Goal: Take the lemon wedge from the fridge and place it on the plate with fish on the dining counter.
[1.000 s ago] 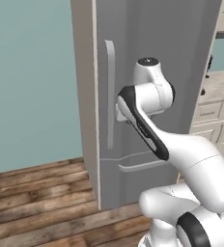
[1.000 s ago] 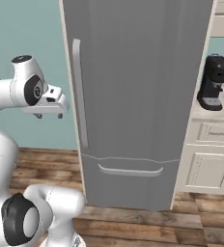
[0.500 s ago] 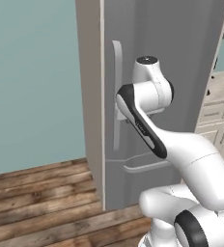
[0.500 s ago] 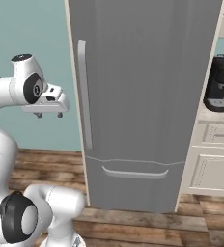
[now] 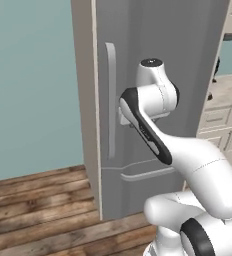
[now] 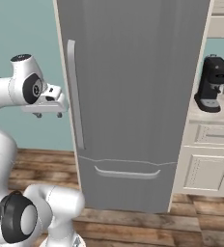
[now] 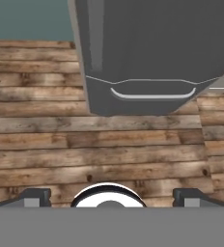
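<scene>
Fingers point(image 7: 34, 197) stand spread as wide as they go, with nothing between them, as the gripper point(image 7: 112, 198) looks down on a wooden floor point(image 7: 85, 144) before the fridge point(image 6: 133, 96). Tall and grey, the fridge is shut, its door closed flush above a lower drawer point(image 6: 128, 185) with a curved pale pull. Its long vertical handle point(image 6: 74, 91) runs down the door's left edge. From the right base camera the gripper point(image 6: 44, 112) hangs level with the handle, near it and to its left, apart from the door. A teal wall point(image 5: 33, 85) stands behind. Pale cabinets point(image 6: 208, 164) adjoin the fridge, carrying a black coffee machine point(image 6: 211, 83). No view reveals the lemon wedge; the fridge's inside is hidden.
</scene>
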